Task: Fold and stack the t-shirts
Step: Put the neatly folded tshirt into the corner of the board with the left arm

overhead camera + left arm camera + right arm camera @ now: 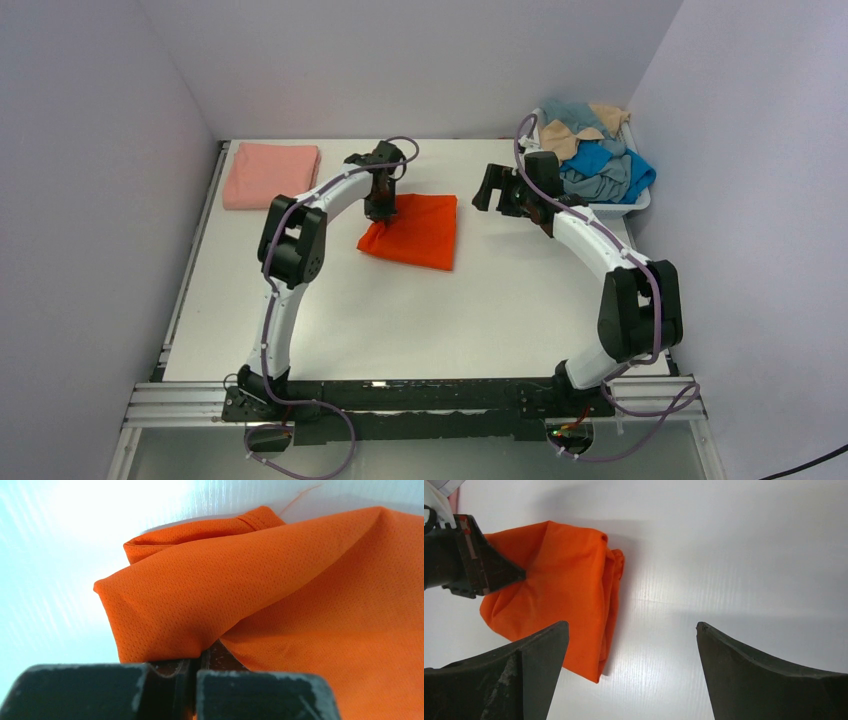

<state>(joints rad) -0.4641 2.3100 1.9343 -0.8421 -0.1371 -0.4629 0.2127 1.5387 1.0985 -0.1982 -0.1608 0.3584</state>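
Fingers of the left gripper (383,212) pinch shut on the nine-o'clock edge of the folded orange t-shirt (420,232) at the table's (400,320) centre. The right gripper (632,625) hovers at its three o'clock, spread wide and empty. A salmon-pink t-shirt (271,174) lies folded at ten o'clock; a basket (641,205) of t-shirts (598,160) sits at two.
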